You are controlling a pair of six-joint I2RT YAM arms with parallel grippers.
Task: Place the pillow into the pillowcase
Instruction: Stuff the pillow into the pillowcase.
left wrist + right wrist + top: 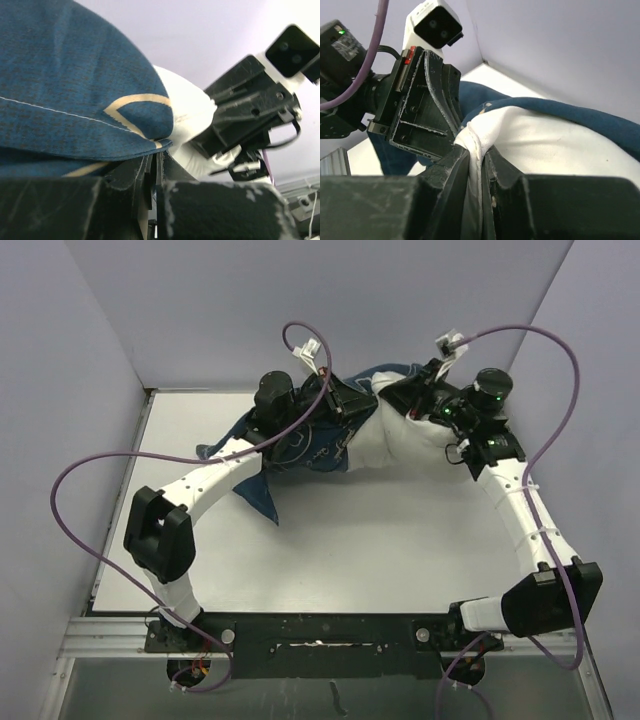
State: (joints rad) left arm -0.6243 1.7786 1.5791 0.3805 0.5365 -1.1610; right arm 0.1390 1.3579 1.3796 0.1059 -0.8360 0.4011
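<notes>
The navy pillowcase with cream drawings is held up above the back of the table, and the white pillow sticks out of its right side. My left gripper is shut on the pillowcase's hem, which fills the left wrist view just above the jaw tips. My right gripper is shut on a gathered pinch of the pillow; in the right wrist view the white cloth runs down between the jaws. The pillowcase edge drapes over the pillow. The two grippers are close together, facing each other.
Grey walls stand close behind and on both sides. Purple cables loop off both arms. The white tabletop stretches toward the arm bases. The metal mounting rail runs along the near edge.
</notes>
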